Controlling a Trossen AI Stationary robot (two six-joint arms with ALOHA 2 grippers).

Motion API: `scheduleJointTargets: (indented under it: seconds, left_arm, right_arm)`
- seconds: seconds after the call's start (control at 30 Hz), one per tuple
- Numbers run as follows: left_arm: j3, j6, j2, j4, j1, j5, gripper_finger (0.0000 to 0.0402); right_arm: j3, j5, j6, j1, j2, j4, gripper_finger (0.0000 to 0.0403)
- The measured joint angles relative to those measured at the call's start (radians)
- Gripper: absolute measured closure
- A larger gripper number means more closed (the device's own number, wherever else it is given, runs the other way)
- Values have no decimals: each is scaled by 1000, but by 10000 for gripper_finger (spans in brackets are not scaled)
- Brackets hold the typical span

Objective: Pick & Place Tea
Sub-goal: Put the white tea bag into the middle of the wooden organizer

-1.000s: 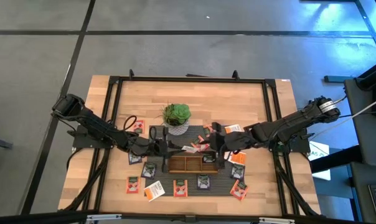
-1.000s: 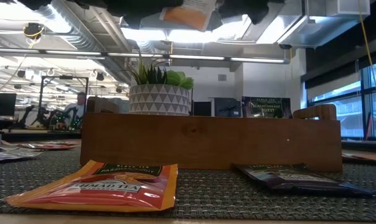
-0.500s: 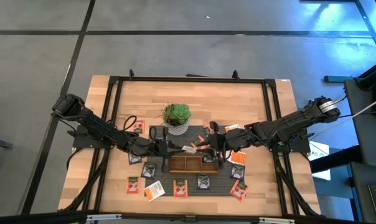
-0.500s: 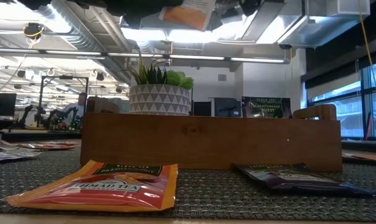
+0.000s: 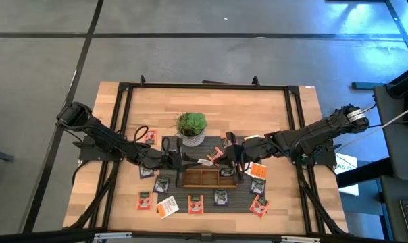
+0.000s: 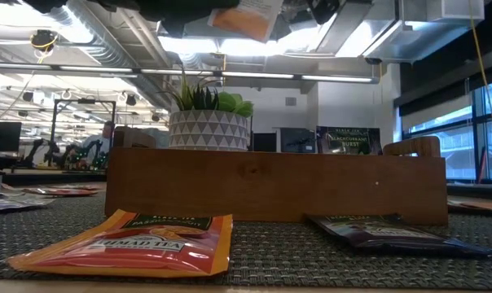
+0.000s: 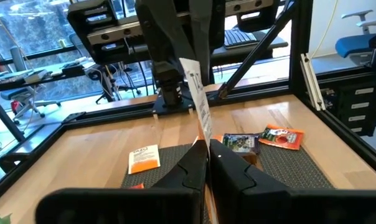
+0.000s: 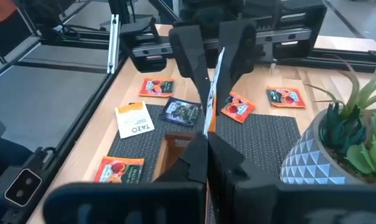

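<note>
Hanging between left tool (image 5: pixel 192 160) and right tool (image 5: pixel 221 159), tea sachet (image 5: pixel 205 161), both clamped on it

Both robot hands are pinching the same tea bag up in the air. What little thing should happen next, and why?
Probably the left gripper lets go. Both sets of jaws are shut on one white-and-orange tea sachet above the brown wooden tray, and the right gripper has it.

A light wooden tabletop (image 5: pixel 258 108) carries a black frame (image 5: pixel 204 86) around its edges and a dark woven mat (image 5: pixel 211 202) near the front. On the mat lies a long brown wooden tray (image 5: pixel 208 178) with three compartments. Just behind the tray's left end stands a green plant (image 5: pixel 191 123) in a white pot (image 6: pixel 209 130) patterned with triangles. Grey floor (image 5: pixel 190 40) surrounds everything.
</note>
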Motion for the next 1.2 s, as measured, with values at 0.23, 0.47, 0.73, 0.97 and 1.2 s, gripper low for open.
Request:
scheduleJointTargets:
  seconds: [0.23, 0.47, 0.73, 0.97, 1.2]
  left_arm:
    - [0, -51, 0, 0, -23, 1, 338]
    - [0, -47, -31, -18, -86, -78, 259]
    - [0, -145, -119, -68, -140, -177, 236]
    - [0, -158, -124, -78, -144, -168, 239]
    - [0, -200, -122, -94, -144, -148, 236]
  right_arm:
    - [1, 14, 20, 0, 0, -69, 399]
    - [1, 26, 100, 7, 1, -158, 399]
    - [-15, 19, 169, 67, 64, -129, 400]
    - [-15, 26, 157, 76, 163, -92, 400]
    - [-16, 42, 121, 66, 248, -83, 400]
